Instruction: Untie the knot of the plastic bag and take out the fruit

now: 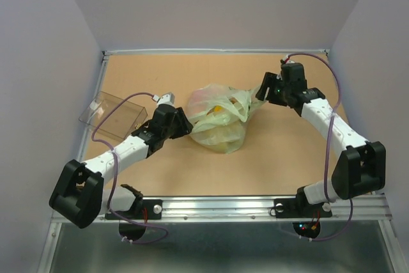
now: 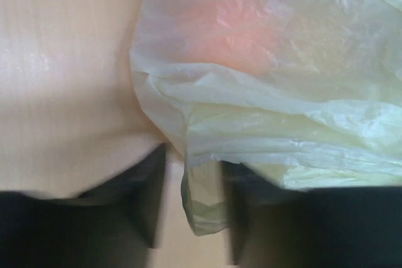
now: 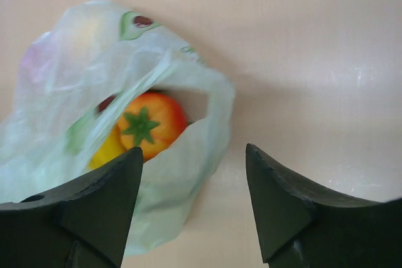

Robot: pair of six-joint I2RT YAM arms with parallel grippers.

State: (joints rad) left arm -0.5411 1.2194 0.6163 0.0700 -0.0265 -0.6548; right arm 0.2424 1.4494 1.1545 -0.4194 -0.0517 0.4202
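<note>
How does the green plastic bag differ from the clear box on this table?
The plastic bag is pale green, soft and crumpled; the clear box is colourless and rigid, with straight walls. The plastic bag holds fruit, an orange piece showing at its opening; the clear box looks empty. The plastic bag lies mid-table; the clear box sits near the left edge. Both are see-through and rest on the table.

Legible text: none in any view.
Labels, brands, numbers: none readable.
Plastic bag [image 3: 56,80]: printed motifs [image 3: 135,23] only. Green patch with dark red spot near top of film, similar mark lower down. No lettering discernible.
Table [image 1: 287,151]: bare surface, no markings.
Clear box [image 1: 115,114]: no label or print visible.
</note>
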